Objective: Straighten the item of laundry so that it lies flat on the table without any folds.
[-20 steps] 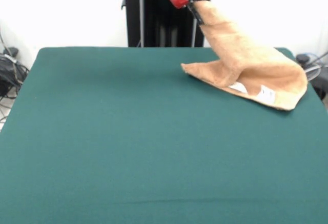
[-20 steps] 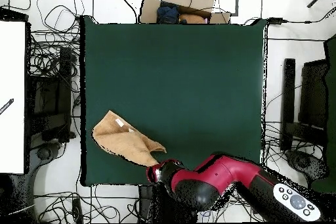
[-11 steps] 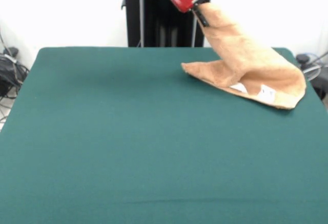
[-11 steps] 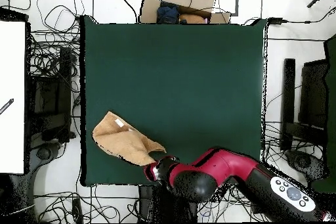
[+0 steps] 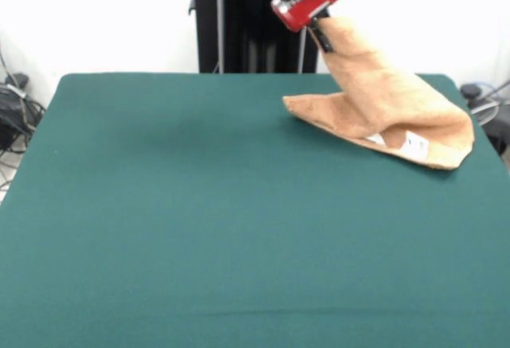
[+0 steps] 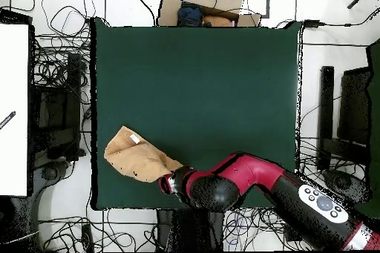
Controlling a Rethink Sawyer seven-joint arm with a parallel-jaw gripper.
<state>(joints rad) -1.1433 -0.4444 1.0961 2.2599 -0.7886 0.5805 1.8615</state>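
1. Peach-orange terry towel (image 5: 390, 109) lying at one corner region of the green table (image 5: 199, 228), on the right of the front view near the far edge; in the overhead view, towel (image 6: 133, 157) near the table's lower-left corner.
2. One corner of the towel pulled up into a narrow peak, clamped between the dark fingers of the gripper (image 5: 323, 33); jaws closed on the cloth, just below the red wrist housing.
3. From the peak, cloth sloping down and fanning out to a wide base resting on the tabletop.
4. Base not flat: a fold curling under along the right side, lower hem doubled back, underside showing along the front edge.
5. Small white labels (image 5: 402, 142) visible on that turned-up underside near the hem, two patches side by side; faint dark marks on one, print too small to read, no brand legible.
6. Overhead view: one white label (image 6: 135, 139) showing near the towel's upper edge, also unreadable.
7. Red and black arm (image 6: 245, 187) reaching across the table's bottom edge in the overhead view, gripper (image 6: 169, 185) at the towel's lower-right tip.
8. Grey panel with round buttons (image 6: 318, 202) on the arm's forearm; no lettering legible.
9. Cardboard box (image 6: 211, 1) beyond the table's top edge in the overhead view, tangled cables (image 6: 59, 50) on the floor to the left.
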